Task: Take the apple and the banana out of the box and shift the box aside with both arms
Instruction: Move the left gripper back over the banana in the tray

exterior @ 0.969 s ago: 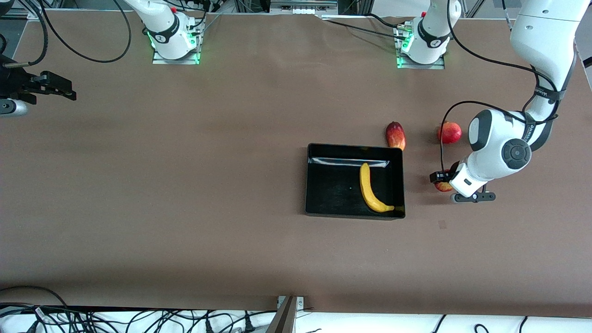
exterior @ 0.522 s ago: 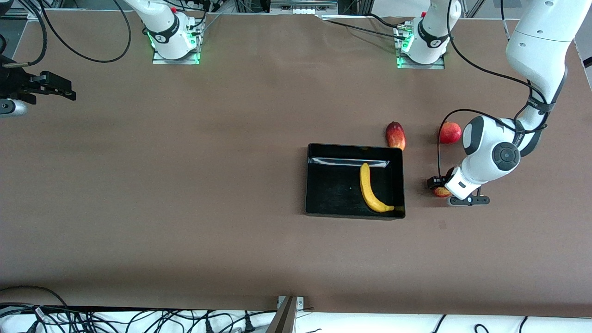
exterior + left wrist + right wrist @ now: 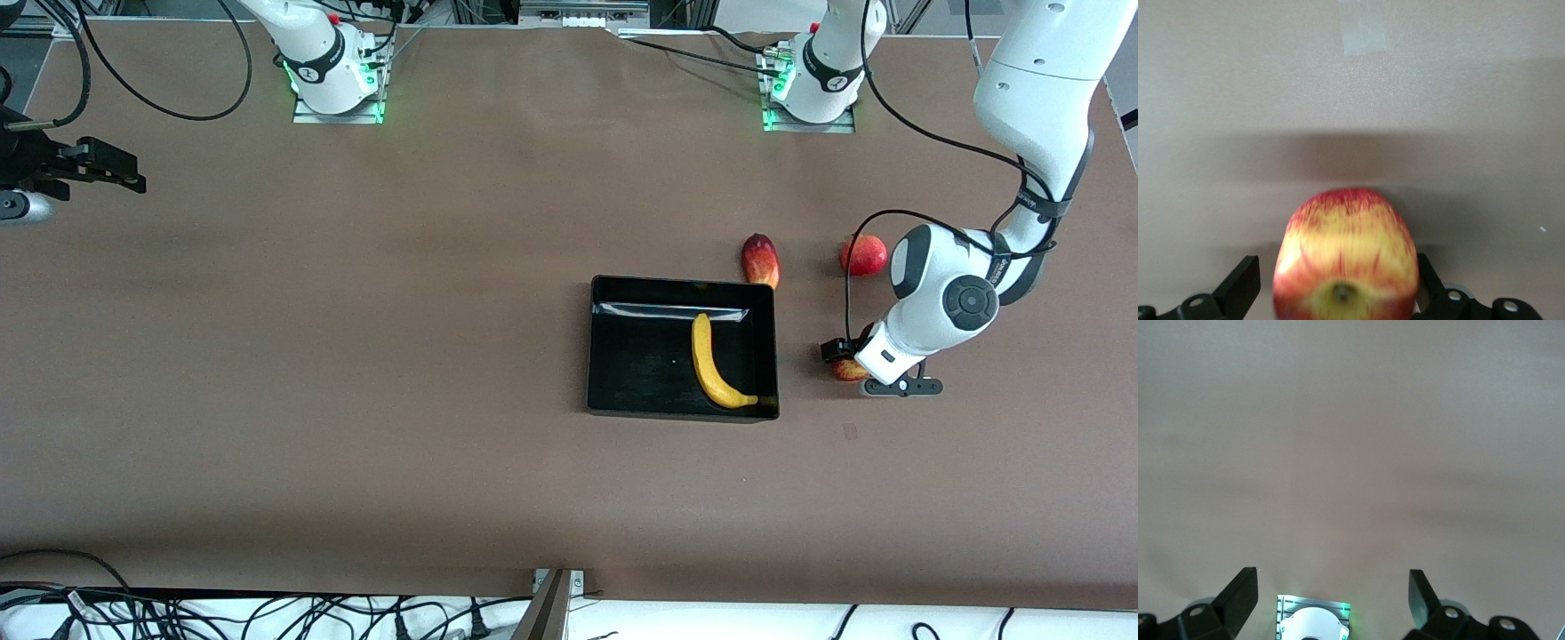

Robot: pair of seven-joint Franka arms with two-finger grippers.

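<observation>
The red-and-yellow streaked apple (image 3: 849, 370) lies on the table beside the box, toward the left arm's end. My left gripper (image 3: 1338, 293) is low around it and open. The apple (image 3: 1346, 260) sits between the fingers (image 3: 1245, 283), with a gap at one side. The black box (image 3: 622, 286) lies mid-table with the yellow banana (image 3: 705, 360) inside, along the wall nearest the apple. My right gripper (image 3: 124, 178) waits open over the right arm's end of the table, and in its wrist view the right gripper (image 3: 1331, 593) has nothing between its fingers.
An oblong red-yellow mango (image 3: 761, 260) lies just outside the box's corner, farther from the front camera. A plain red pomegranate (image 3: 865, 255) lies beside it toward the left arm's end, close to the left arm's cable. Bare brown table surrounds the box.
The left arm's wrist has shifted slightly toward the box and lower with the apple. The apple has been set down on the table; the box and banana have stayed put. The right arm has not moved.
</observation>
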